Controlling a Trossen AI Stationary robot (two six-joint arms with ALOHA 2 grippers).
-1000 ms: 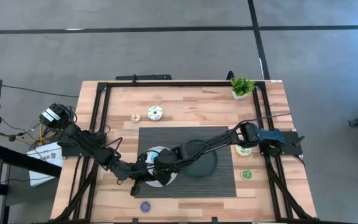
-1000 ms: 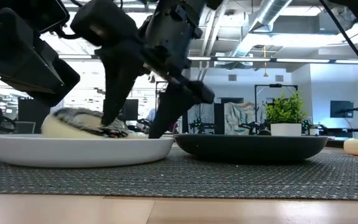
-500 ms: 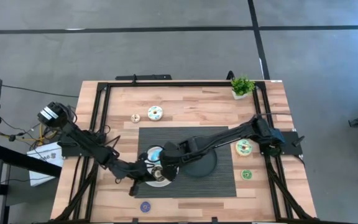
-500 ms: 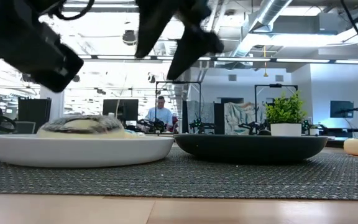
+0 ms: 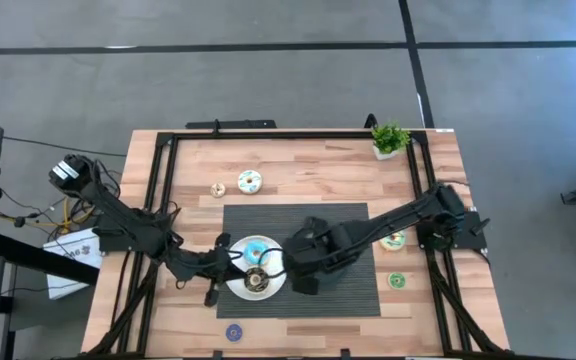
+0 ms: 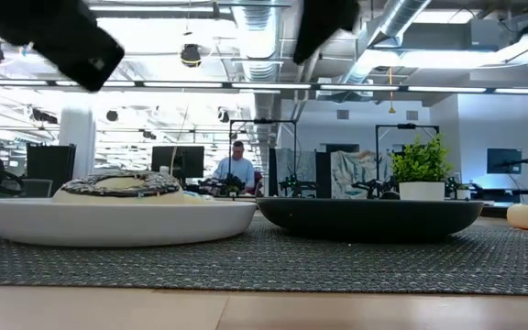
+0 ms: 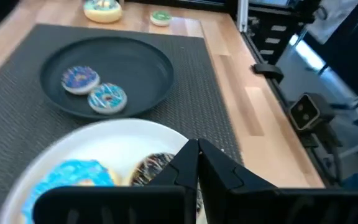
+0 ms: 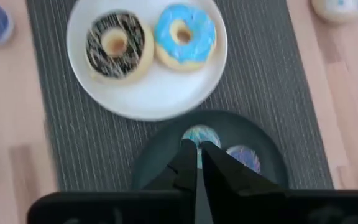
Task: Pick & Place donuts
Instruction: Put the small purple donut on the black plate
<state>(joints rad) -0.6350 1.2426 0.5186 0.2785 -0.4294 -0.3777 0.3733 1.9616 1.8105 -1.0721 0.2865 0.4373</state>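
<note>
- High view: a chocolate-brown iced ring donut (image 5: pixel 256 280) and a blue iced ring donut (image 5: pixel 257 251) are lying side by side on the round white plate (image 5: pixel 238 286), on the dark ribbed mat (image 5: pixel 353 296) of the wooden desk (image 5: pixel 308 168).
- Left gripper (image 5: pixel 230 262) is hovering at the plate's edge, fingers pressed together, empty.
- Right gripper (image 8: pixel 197 154) is hanging above the round black plate (image 8: pixel 157 155) holding two coin-sized donuts (image 8: pixel 243 157), fingers nearly touching, empty.
</note>
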